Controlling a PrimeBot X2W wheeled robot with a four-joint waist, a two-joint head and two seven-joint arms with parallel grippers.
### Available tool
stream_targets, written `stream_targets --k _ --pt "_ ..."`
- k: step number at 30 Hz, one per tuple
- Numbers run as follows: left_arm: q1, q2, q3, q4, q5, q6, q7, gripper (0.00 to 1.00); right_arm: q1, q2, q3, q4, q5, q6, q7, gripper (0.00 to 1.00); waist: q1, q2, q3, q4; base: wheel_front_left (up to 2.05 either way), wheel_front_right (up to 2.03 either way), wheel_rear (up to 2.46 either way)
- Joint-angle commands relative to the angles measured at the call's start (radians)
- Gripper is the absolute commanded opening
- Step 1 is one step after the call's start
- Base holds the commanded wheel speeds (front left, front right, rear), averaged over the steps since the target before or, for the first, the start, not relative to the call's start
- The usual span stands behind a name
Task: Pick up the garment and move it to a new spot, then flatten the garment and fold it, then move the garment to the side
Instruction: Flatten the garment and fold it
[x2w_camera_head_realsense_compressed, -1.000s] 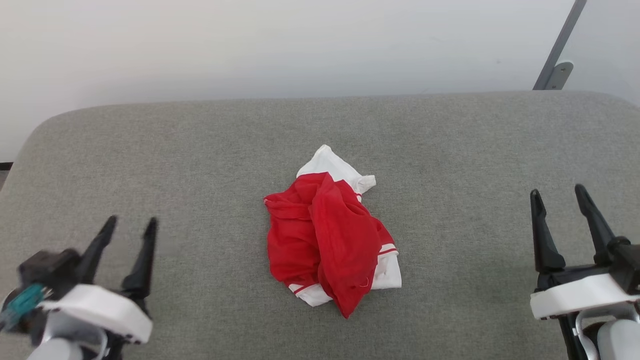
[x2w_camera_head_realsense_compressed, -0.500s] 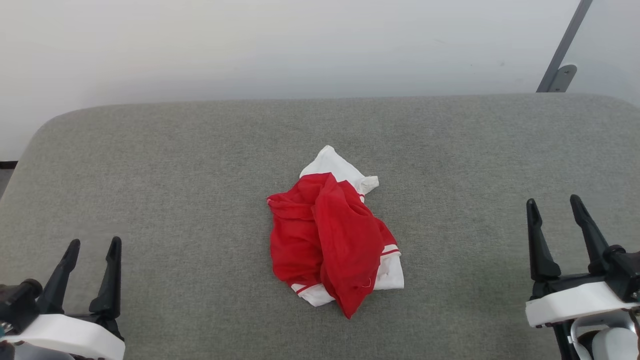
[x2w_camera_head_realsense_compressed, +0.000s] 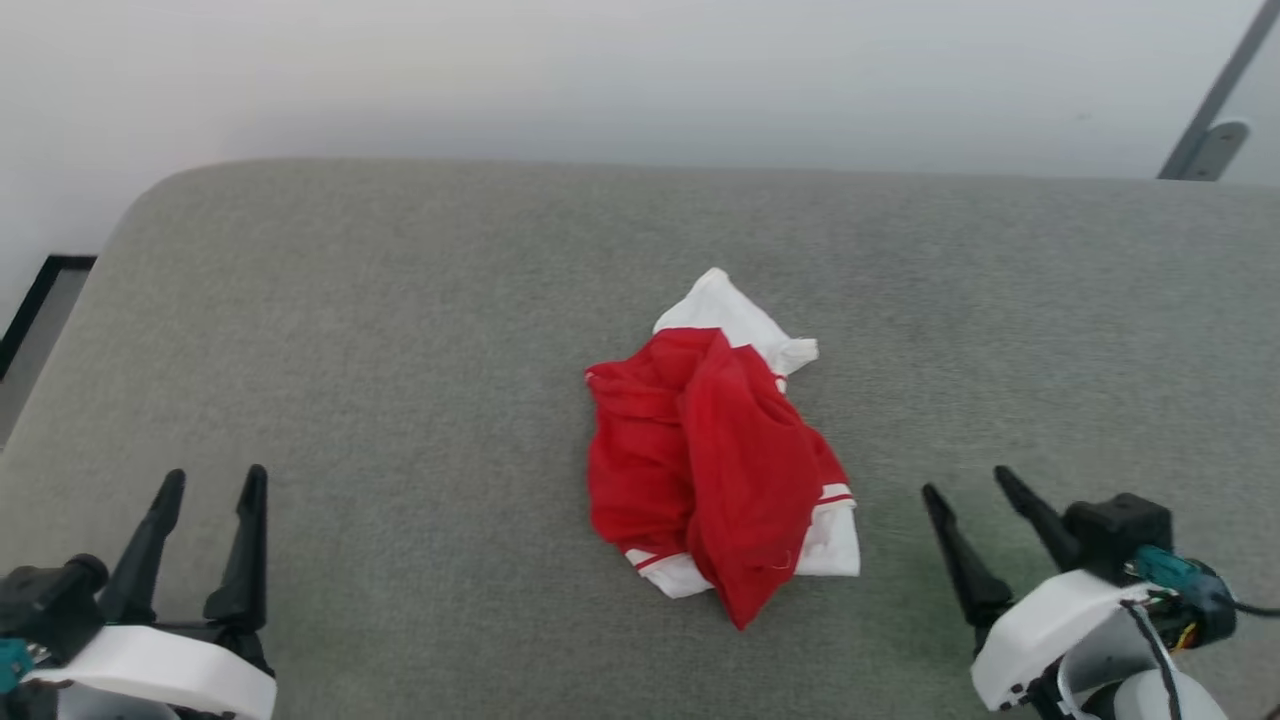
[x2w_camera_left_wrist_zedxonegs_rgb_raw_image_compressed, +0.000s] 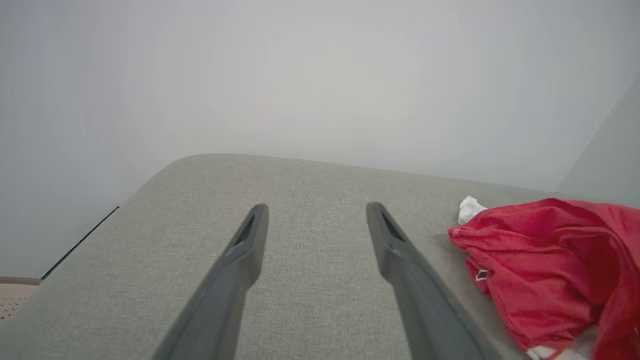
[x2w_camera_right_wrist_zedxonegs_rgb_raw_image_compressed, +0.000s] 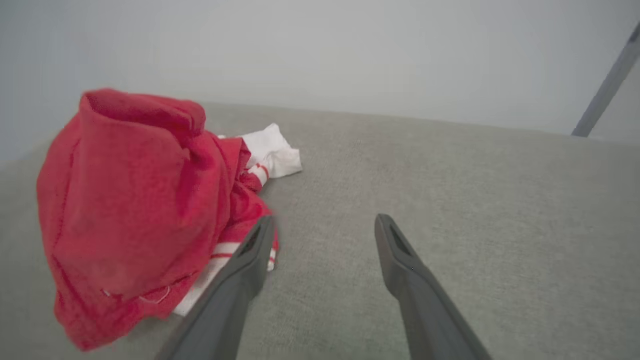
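Between the spread left gripper (x2w_camera_head_realsense_compressed: 218, 470) and spread right gripper (x2w_camera_head_realsense_compressed: 965, 479), a crumpled soft red-and-white shirt (x2w_camera_head_realsense_compressed: 700, 450) lies on a woven grey cushion (x2w_camera_head_realsense_compressed: 400, 350).

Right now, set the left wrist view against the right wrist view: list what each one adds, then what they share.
Left wrist view: the left gripper, open above the grey fabric surface, whose rounded corner has a dark strip beyond it.
Right wrist view: the right gripper, open, close beside the shirt, and a slanted grey post at the upper right.
Both: the crumpled red T-shirt lying on that surface, held by neither gripper, with a pale wall behind.
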Motion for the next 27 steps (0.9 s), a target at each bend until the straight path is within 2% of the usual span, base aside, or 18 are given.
stream_targets --k 1,12,20,22,27 --pt "-0.018 -0.011 -0.006 0.002 0.018 -0.006 -0.006 1.00 -0.016 -0.015 0.030 0.005 0.026 0.000 0.053 1.00 0.0000 0.0000 0.023 0.029 0.00 0.00 0.00" --pt "-0.089 -0.062 -0.062 0.063 0.036 -0.043 -0.006 1.00 -0.072 -0.093 0.166 0.019 0.129 0.000 0.409 1.00 0.0000 0.0000 0.090 0.141 0.00 0.00 0.00" --pt "-0.126 -0.097 -0.078 0.105 0.041 -0.064 -0.006 1.00 -0.110 -0.084 0.168 0.084 0.092 0.000 0.561 1.00 0.0000 0.0000 0.124 0.197 0.00 0.00 0.00" --pt "-0.132 -0.106 -0.077 0.114 0.042 -0.069 -0.007 1.00 -0.120 -0.087 0.177 0.109 0.077 0.000 0.592 0.00 0.0000 0.0000 0.129 0.202 0.00 0.00 0.00" --pt "-0.132 -0.115 -0.055 0.128 0.048 -0.078 -0.007 1.00 -0.139 -0.119 0.141 0.090 0.076 -0.003 0.630 0.00 0.0000 0.0000 0.131 0.192 0.00 0.00 0.00"
